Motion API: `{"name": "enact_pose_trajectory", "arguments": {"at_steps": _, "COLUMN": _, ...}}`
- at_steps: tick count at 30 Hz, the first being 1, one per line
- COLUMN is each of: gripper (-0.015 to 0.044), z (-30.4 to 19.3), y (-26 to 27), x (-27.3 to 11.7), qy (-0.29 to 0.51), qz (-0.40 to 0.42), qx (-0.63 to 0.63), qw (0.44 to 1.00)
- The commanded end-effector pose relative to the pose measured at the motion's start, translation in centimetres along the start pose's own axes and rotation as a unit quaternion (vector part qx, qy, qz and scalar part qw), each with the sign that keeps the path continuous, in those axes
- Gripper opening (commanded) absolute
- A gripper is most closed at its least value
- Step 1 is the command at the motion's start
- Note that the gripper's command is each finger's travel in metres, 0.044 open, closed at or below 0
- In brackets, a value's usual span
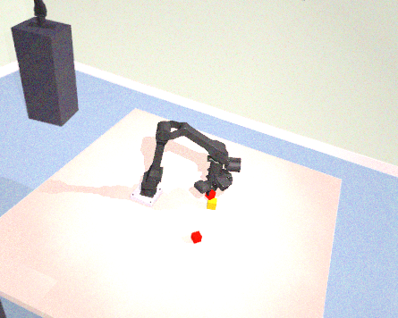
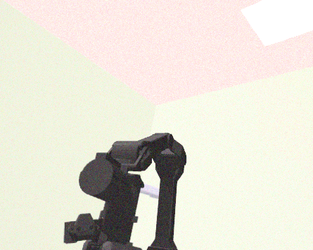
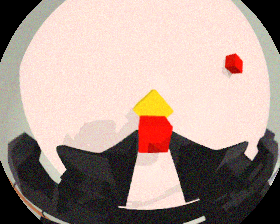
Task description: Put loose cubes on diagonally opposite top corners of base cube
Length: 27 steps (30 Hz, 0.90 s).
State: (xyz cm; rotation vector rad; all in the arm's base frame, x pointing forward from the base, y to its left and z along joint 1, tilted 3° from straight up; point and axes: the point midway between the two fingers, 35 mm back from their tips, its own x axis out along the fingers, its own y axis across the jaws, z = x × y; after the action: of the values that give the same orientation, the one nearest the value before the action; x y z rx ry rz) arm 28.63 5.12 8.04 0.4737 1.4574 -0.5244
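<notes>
Red cube clamped in my fingers.
Equal-sided, no long axis; in wrist view, yellow cube points a corner away from me.

Two red cubes, yellow cube, black arm; pale pink tabletop

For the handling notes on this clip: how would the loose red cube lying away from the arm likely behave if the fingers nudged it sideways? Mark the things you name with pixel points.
The loose red cube [image 1: 196, 237] [image 3: 234, 64] would probably slide or pivot rather than roll, given its flat faces and sharp edges. It looks rigid, so squashing seems unlikely. Being small beside the gripper [image 1: 208, 194] [image 3: 155, 135], it is likely light.
</notes>
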Motion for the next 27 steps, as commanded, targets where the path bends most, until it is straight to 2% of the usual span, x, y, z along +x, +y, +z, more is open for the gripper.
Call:
{"name": "enact_pose_trajectory", "arguments": {"at_steps": 1, "gripper": 0.0105, "z": -0.08, "y": -0.14, "x": 0.21, "qy": 0.001, "qz": -0.003, "qx": -0.003, "qw": 1.000}}
{"name": "enact_pose_trajectory", "arguments": {"at_steps": 18, "gripper": 0.0105, "z": -0.08, "y": -0.14, "x": 0.21, "qy": 0.001, "qz": -0.003, "qx": -0.003, "qw": 1.000}}
{"name": "enact_pose_trajectory", "arguments": {"at_steps": 22, "gripper": 0.0205, "z": -0.08, "y": -0.14, "x": 0.21, "qy": 0.001, "qz": -0.003, "qx": -0.003, "qw": 1.000}}
{"name": "enact_pose_trajectory", "arguments": {"at_steps": 27, "gripper": 0.0205, "z": -0.08, "y": -0.14, "x": 0.21, "qy": 0.001, "qz": -0.003, "qx": -0.003, "qw": 1.000}}
